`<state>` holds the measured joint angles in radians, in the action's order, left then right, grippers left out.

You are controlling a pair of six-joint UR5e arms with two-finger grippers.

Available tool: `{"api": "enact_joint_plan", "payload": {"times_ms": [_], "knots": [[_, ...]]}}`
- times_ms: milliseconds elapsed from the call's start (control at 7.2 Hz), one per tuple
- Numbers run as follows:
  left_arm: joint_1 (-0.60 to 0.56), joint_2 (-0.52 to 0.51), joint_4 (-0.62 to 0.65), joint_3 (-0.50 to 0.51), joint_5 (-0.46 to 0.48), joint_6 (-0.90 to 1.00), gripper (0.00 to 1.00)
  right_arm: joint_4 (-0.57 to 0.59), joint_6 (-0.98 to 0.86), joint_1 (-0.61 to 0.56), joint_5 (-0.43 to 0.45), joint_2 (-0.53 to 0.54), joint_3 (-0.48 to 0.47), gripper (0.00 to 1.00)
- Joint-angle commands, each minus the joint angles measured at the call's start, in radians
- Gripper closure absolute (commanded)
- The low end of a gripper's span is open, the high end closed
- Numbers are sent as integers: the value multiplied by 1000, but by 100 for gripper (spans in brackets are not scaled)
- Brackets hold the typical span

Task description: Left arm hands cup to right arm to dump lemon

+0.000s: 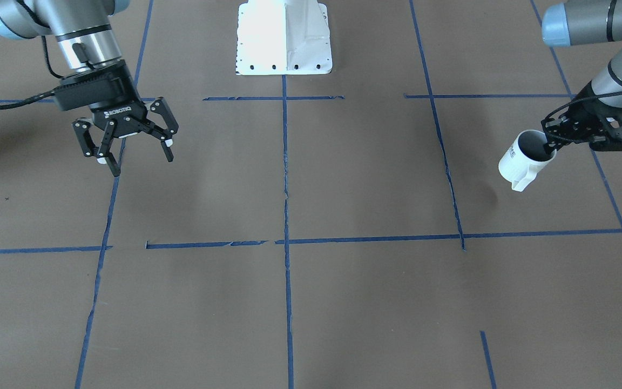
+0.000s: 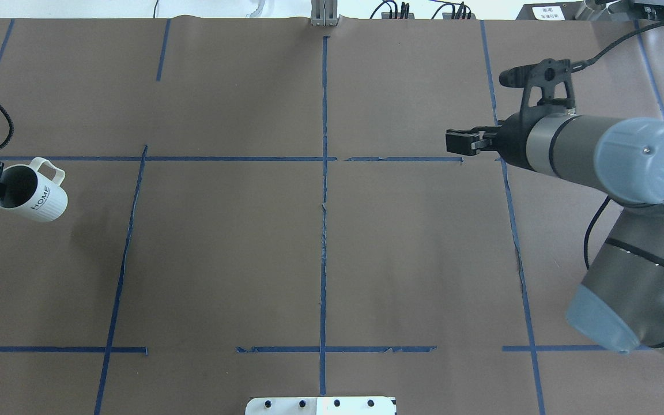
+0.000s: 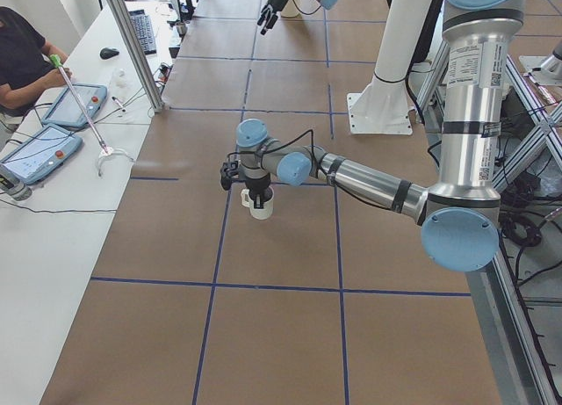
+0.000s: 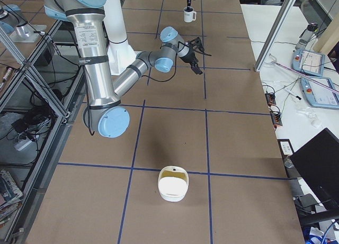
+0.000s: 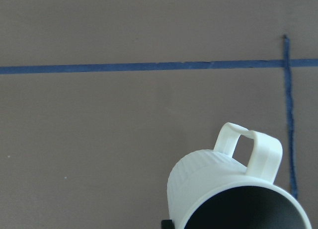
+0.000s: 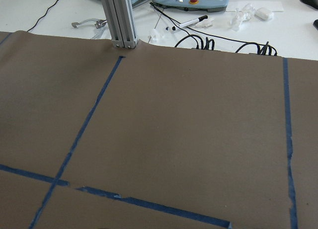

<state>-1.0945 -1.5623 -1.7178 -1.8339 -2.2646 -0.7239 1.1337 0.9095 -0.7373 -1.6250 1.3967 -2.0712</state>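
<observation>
Brown table gridded with blue tape; left hand clamped on the rim of the white cup, tilted above the robot's left end; right hand fingers apart, hovering well apart at the opposite end.

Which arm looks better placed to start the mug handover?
Left, probably: the left gripper grips the cup at its rim, while the right gripper hangs open and empty far across the table.

White ribbed cup, dark inside; brown table gridded with blue tape
</observation>
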Motion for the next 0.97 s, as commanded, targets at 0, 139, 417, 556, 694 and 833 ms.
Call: {"api": "enact_joint_plan", "payload": {"times_ms": [0, 139, 417, 556, 694, 833], "knots": [[-5, 24, -3, 34, -108, -104, 100, 0, -14, -43, -70, 63, -41, 0], [-5, 27, -3, 44, -110, -107, 100, 0, -14, -66, -100, 85, -56, 0], [-5, 54, -57, 65, -104, -101, 96, 11, -15, -154, -238, 87, -53, 0], [-4, 57, -107, 105, -104, -100, 92, 11, -27, -166, -254, 96, -53, 0], [-4, 56, -156, 132, -107, -104, 86, 12, -41, -174, -256, 100, -55, 0], [-4, 57, -178, 137, -107, -92, 18, 12, -41, -189, -278, 102, -55, 0]]}}
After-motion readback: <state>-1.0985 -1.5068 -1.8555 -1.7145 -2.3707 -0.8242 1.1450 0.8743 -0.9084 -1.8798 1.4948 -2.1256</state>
